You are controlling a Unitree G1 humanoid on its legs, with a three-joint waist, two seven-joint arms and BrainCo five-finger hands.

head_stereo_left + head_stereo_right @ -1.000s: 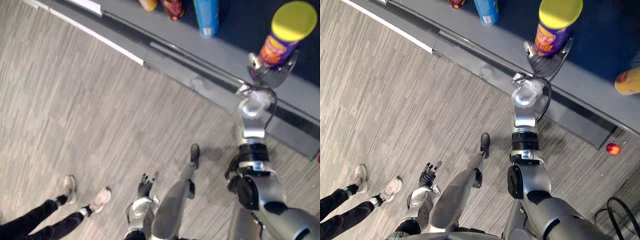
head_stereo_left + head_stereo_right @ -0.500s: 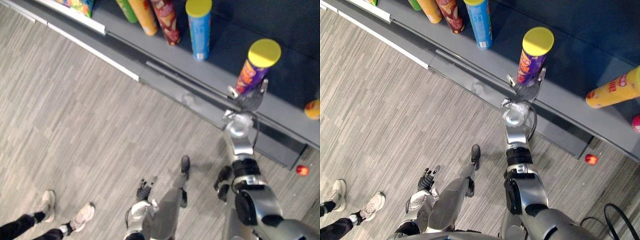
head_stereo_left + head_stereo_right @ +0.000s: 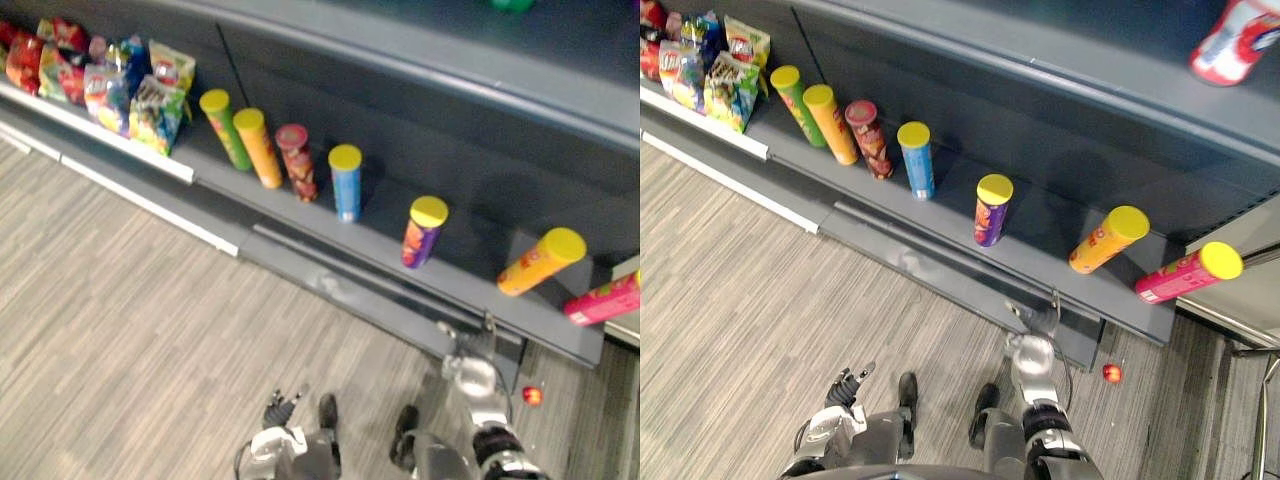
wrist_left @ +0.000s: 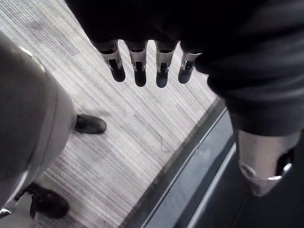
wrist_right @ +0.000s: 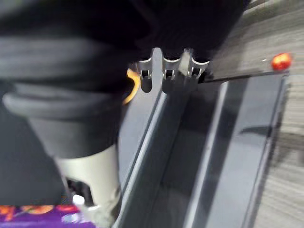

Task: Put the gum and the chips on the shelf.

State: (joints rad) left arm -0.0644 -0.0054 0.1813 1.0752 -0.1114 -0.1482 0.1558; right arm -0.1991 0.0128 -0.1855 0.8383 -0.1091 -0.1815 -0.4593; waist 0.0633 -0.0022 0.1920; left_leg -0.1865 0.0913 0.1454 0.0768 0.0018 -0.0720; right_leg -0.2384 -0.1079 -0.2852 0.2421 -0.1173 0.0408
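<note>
Released since the earlier frame, the chips can [image 3: 424, 232] stands upright on the shelf [image 3: 385, 236] at centre right, between a blue can [image 3: 345, 183] and a tilted orange can [image 3: 540, 262]. Right hand [image 3: 470, 345] has dropped below the shelf edge at lower right, fingers straight and empty; left hand [image 4: 139, 71] hangs open at lower centre

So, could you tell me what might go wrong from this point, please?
The right robot hand hangs open just below the shelf edge; lifting it could clip that edge and jolt the cans.
The orange can is tilted and the pink can stands at the shelf's right end; either might fall off.
</note>
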